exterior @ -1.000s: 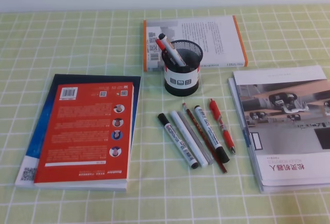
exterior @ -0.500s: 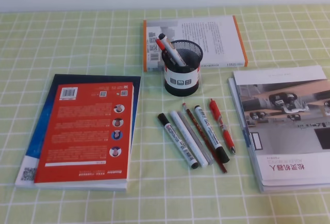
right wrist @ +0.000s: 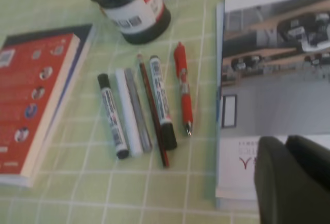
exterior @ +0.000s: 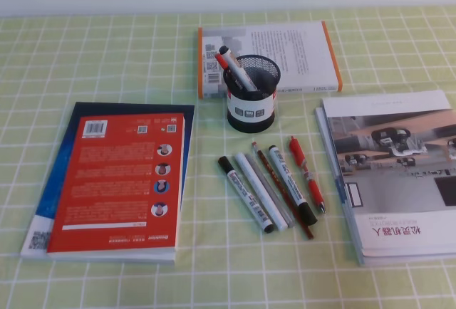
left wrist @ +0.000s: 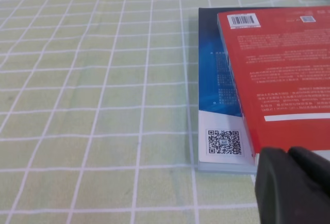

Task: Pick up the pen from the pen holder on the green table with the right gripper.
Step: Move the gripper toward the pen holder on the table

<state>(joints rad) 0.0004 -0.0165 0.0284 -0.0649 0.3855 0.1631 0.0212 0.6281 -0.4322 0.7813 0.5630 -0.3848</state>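
The black mesh pen holder (exterior: 251, 99) with a white label band stands upright near the middle of the green table (exterior: 128, 53). The pen (exterior: 223, 62), dark with a red cap, leans out of its left side beside a white marker (exterior: 237, 71). No arm shows in the exterior view. In the right wrist view my right gripper (right wrist: 285, 142) is shut and empty over the magazines at the near right, well short of the pen holder (right wrist: 135, 7), whose top is cut off. My left gripper (left wrist: 287, 154) is shut and empty at the near corner of the red book (left wrist: 278, 74).
A red book on a blue one (exterior: 121, 181) lies at the left. A white book with orange edges (exterior: 285, 56) lies behind the holder. Stacked magazines (exterior: 392, 174) fill the right. Several markers and pens (exterior: 271, 188) lie in a row in front of the holder.
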